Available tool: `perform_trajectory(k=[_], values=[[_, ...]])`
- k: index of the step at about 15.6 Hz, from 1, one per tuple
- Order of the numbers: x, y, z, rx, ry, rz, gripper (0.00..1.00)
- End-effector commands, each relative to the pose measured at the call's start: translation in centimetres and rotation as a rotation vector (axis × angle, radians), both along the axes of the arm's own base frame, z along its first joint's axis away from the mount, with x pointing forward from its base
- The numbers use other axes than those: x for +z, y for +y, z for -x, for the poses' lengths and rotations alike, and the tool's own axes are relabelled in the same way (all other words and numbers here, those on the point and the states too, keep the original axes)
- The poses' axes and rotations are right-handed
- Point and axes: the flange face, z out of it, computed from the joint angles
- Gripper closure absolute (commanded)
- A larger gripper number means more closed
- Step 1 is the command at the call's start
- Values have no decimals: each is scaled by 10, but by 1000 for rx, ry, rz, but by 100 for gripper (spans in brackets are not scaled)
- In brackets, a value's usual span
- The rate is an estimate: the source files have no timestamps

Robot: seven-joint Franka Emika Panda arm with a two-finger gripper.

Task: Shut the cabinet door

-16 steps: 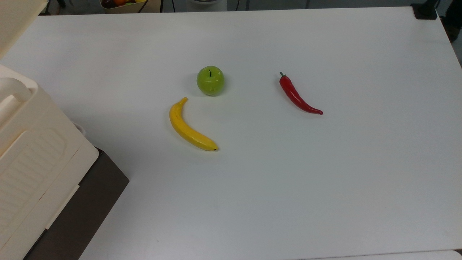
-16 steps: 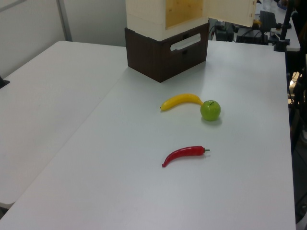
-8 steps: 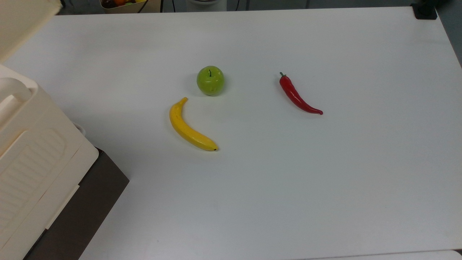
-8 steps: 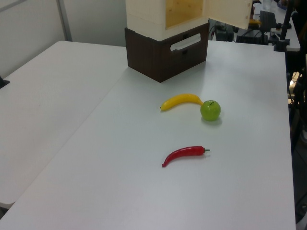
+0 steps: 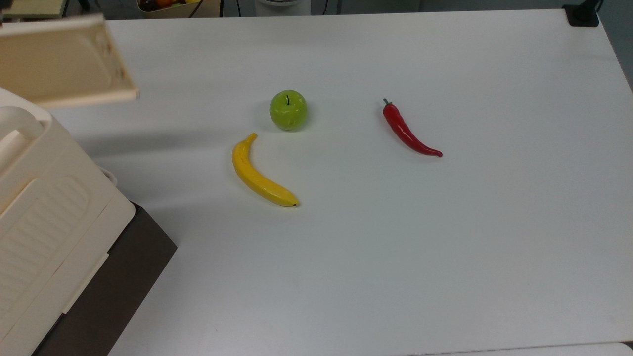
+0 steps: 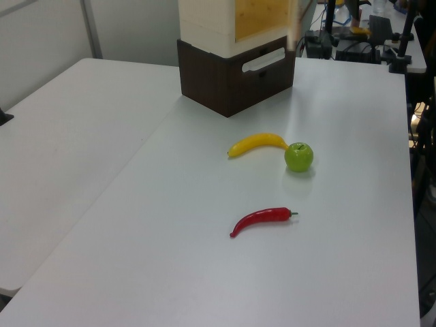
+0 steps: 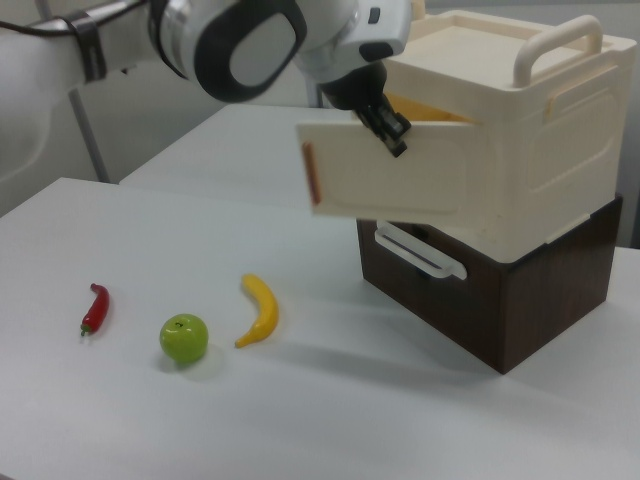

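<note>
While the cabinet door (image 7: 388, 168) hangs partly open off the cream cabinet (image 7: 520, 130), the gripper (image 7: 385, 127) presses its dark fingers (image 7: 392, 133) against the door's upper edge; they are closed. On the white worktop (image 5: 445, 237) lie a banana (image 5: 258, 173), green apple (image 5: 288, 110) and red chili (image 5: 408, 130).

Top view: banana (image 5: 260, 173) lying centre-left on table (image 5: 445, 247); apple (image 5: 288, 110) sitting just above it; chilli (image 5: 408, 130) lying right; cabinet (image 5: 44, 222) occupying lower left.
</note>
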Motion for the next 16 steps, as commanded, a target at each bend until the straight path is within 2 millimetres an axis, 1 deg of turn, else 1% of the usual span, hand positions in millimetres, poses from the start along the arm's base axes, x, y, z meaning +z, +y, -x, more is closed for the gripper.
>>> perform_trajectory(k=[1, 7, 9, 12, 16], values=[[0, 0, -15, -101, -130, -9, 99], [-7, 1, -16, -108, -130, -9, 98], [-10, 12, -21, -84, -116, -7, 97], [-20, 42, -23, -33, -69, 2, 95], [-17, 115, -20, 106, 85, 28, 91]])
